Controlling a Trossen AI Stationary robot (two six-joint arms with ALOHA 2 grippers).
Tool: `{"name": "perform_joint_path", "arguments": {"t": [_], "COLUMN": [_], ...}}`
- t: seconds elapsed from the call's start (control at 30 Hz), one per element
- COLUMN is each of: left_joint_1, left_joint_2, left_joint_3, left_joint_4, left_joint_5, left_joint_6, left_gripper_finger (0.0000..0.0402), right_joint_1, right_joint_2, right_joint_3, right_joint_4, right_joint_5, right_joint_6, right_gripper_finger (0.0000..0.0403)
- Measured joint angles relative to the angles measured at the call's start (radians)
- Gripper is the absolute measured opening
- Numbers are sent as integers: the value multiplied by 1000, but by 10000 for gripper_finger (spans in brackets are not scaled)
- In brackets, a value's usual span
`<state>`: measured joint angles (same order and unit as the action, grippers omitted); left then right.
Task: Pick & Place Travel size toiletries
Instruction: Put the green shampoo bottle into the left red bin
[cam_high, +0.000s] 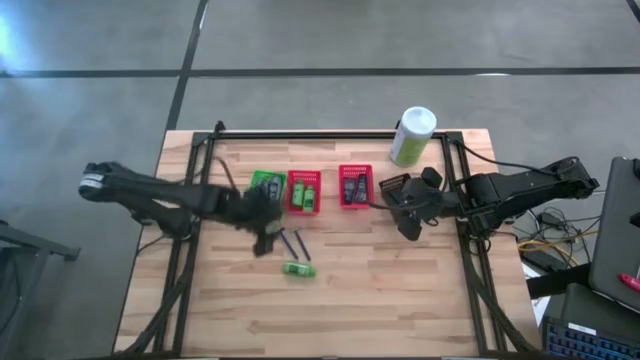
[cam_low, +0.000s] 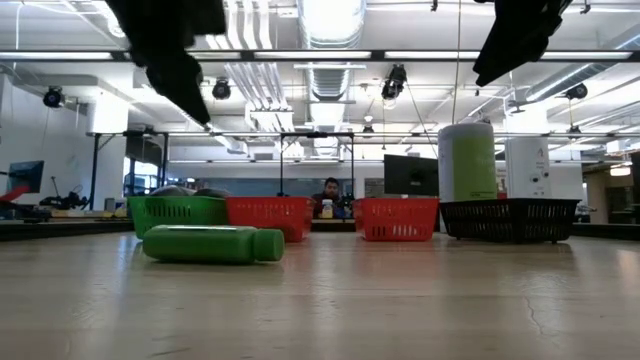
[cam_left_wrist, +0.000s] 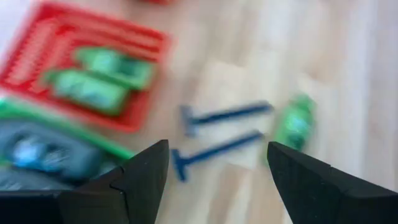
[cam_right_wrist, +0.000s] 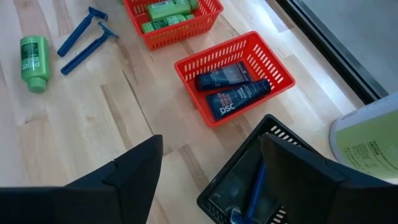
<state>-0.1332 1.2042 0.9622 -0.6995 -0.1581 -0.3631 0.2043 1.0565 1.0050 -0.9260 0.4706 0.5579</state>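
On the pale wood-plank desk (cam_high: 380, 300) lay a bright green plastic bottle (cam_high: 298, 268) on its side, rounded and glossy, just beside two thin blue plastic razors (cam_right_wrist: 84, 38). Two more green bottles (cam_right_wrist: 163, 15) filled one red mesh basket (cam_high: 304, 191); two flat dark tubes (cam_right_wrist: 233, 88) lay in another red mesh basket (cam_right_wrist: 249, 59). The left claw (cam_left_wrist: 214, 168) hung over the razors, fingers apart – empty. The right claw (cam_right_wrist: 211, 165), also spread, hovered above a black mesh basket (cam_right_wrist: 249, 186)
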Motion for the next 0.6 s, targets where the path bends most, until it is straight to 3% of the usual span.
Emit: {"name": "perform_joint_path", "arguments": {"t": [0.23,0.43,0.6], "left_joint_1": [-188,-202,-202], "left_joint_2": [90,242,349], "left_joint_3": [-18,-17,-18], "left_joint_4": [145,319,404], "left_joint_5": [0,52,74], "left_joint_6": [123,187,187], "left_gripper_finger": [277,277,278], "right_joint_1": [0,0,0], "right_joint_2": [0,0,0], "right_joint_3": [0,0,0], "right_joint_4": [0,0,-1], "right_joint_5": [0,-12,-82], "right_joint_6": [0,1,1], "right_gripper_finger": [293,310,322]}}
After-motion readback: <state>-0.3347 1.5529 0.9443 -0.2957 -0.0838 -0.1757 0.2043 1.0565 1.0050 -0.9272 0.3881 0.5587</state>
